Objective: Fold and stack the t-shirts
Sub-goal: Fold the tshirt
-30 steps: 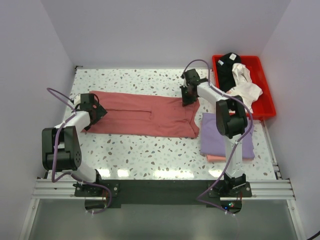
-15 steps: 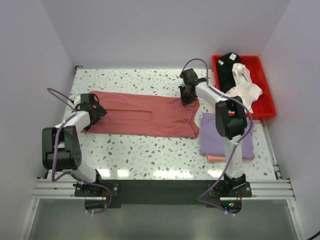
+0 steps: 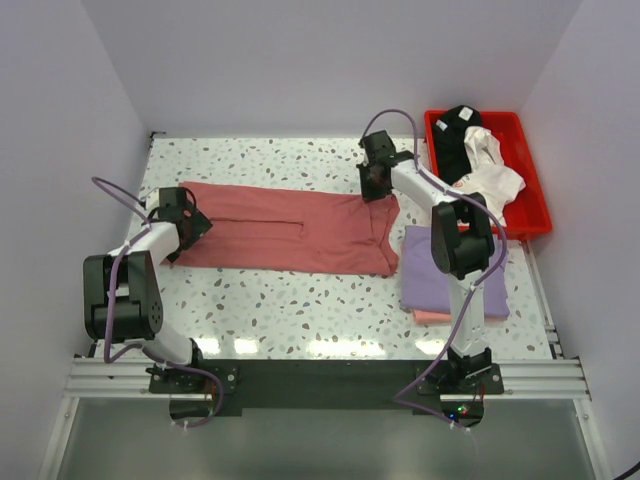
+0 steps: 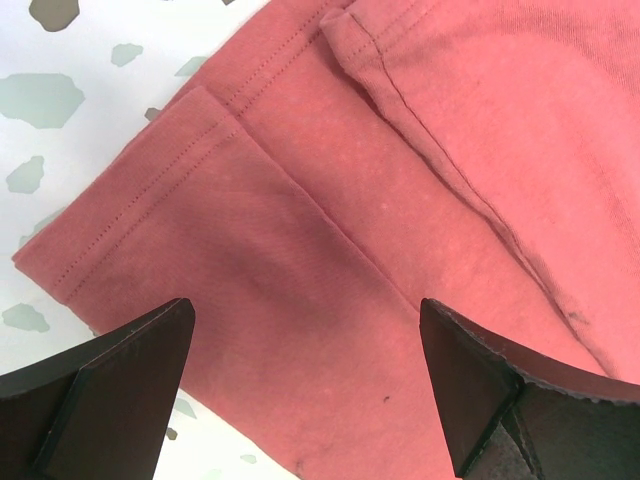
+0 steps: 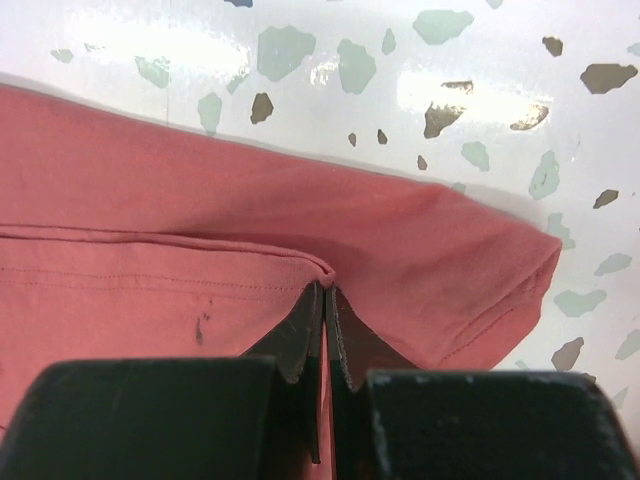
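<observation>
We see the red t-shirt point(image 3: 285, 230) lying flat across the middle of the speckled bench point(image 3: 300, 300), folded into a long band that runs from left to right. The left jaws stand wide open just above the shirt's left end. Their two tips are well apart with cloth showing between them, and they hold nothing. The right jaws are at the shirt's far right corner, closed tight together and pinching a small raised ridge of the red cloth.

To the right of the red shirt, toward the near side, a folded lavender t-shirt point(image 3: 430, 270) sits on a folded pale pink t-shirt point(image 3: 432, 317), whose edge shows at the near side. The red shirt's right end lies just beside this pile. At the far right of the bench stands a red tray point(image 3: 535, 215) holding a black t-shirt point(image 3: 455, 140) and a white t-shirt point(image 3: 495, 180), and the white one hangs over the tray's near rim.
</observation>
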`<state>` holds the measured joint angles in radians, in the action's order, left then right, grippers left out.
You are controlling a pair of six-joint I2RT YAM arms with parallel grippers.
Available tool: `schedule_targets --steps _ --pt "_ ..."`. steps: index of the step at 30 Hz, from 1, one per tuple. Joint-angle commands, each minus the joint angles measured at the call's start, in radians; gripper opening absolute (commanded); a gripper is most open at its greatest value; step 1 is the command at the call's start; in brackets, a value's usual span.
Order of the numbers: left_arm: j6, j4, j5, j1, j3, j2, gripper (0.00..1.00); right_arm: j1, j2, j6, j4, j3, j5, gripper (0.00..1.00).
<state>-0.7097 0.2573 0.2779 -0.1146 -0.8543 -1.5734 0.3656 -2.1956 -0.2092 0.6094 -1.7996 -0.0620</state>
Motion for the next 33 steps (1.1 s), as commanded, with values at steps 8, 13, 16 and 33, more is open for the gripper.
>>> schedule_targets --steps 8,13,16,33 --pt "0.016 -0.007 0.024 -0.016 -0.005 0.000 1.00 0.003 -0.019 0.016 -0.022 -0.092 -0.064 0.01" --pt "0.016 -0.006 0.023 -0.017 -0.003 0.007 1.00 0.003 -0.096 0.025 0.045 -0.188 -0.088 0.03" --pt "0.016 -0.004 0.023 -0.017 -0.006 0.026 1.00 0.002 -0.090 0.019 0.053 -0.192 -0.064 0.33" --pt "0.044 -0.084 -0.209 -0.014 -0.152 0.075 1.00 0.125 0.495 -0.211 -0.179 0.415 0.180 0.99"
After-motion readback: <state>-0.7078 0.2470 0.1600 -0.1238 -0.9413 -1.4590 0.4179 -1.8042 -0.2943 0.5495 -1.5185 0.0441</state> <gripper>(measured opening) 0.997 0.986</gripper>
